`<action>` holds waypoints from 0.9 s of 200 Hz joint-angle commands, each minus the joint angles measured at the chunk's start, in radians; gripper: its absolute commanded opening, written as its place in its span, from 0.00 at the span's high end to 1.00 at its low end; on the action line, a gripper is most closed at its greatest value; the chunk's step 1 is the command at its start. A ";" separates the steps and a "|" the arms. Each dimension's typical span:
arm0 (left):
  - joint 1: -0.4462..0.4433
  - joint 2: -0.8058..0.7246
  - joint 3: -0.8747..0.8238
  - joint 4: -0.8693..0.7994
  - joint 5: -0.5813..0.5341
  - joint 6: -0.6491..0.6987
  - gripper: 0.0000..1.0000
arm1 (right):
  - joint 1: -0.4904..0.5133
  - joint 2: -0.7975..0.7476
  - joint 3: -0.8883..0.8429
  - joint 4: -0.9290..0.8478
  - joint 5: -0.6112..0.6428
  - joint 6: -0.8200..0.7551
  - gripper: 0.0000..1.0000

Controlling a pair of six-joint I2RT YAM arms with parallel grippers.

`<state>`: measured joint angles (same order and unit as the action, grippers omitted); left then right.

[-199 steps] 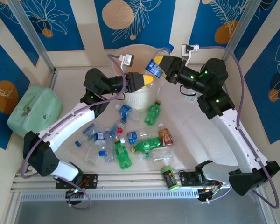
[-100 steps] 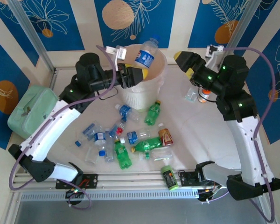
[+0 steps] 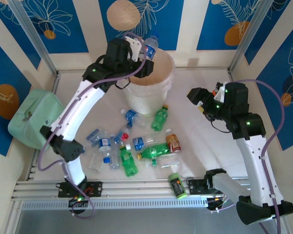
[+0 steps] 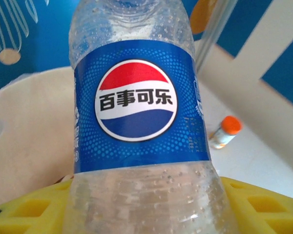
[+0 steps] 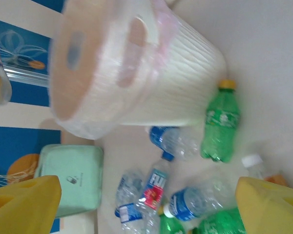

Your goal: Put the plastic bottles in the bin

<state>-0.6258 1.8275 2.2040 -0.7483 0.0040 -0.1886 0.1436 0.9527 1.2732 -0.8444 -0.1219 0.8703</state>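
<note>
My left gripper (image 3: 145, 57) is up over the bin (image 3: 167, 73), shut on a clear plastic bottle (image 3: 151, 46) with a blue label. In the left wrist view that bottle (image 4: 136, 107) stands between my yellow fingers (image 4: 29, 209), with the bin's pale inside (image 4: 24, 126) behind it. My right gripper (image 3: 195, 97) hangs open and empty to the right of the bin. In its wrist view the right gripper (image 5: 146, 204) faces the bin (image 5: 151, 92), a green bottle (image 5: 220, 122) and several clear bottles (image 5: 154, 187). More bottles (image 3: 156, 151) lie in a pile on the table.
A mint-green case (image 3: 36, 117) stands at the left edge. A lime-green canister (image 3: 177, 185) lies by the front rail. A small orange-capped container (image 4: 224, 131) rests on the table to the right of the bin. Bare table lies right of the pile.
My right gripper opened, let go of the blue-labelled bottle and drew back down to the right. My left arm swung down and left, keeping the bottle over the bin.
</note>
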 commanded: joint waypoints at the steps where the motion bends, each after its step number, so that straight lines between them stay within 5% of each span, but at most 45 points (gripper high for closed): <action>1: 0.032 0.060 0.093 -0.091 -0.091 0.049 0.42 | -0.010 -0.012 -0.023 -0.043 0.016 -0.012 0.08; 97: 0.058 0.186 0.129 -0.161 -0.099 0.041 0.41 | -0.018 0.034 -0.106 -0.061 0.004 -0.012 0.10; 180: 0.057 0.157 0.128 -0.162 -0.122 0.029 0.16 | -0.020 0.047 -0.085 -0.071 0.007 -0.021 0.10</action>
<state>-0.5758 2.0064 2.3013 -0.9054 -0.0986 -0.1577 0.1303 0.9924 1.1748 -0.8925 -0.1112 0.8635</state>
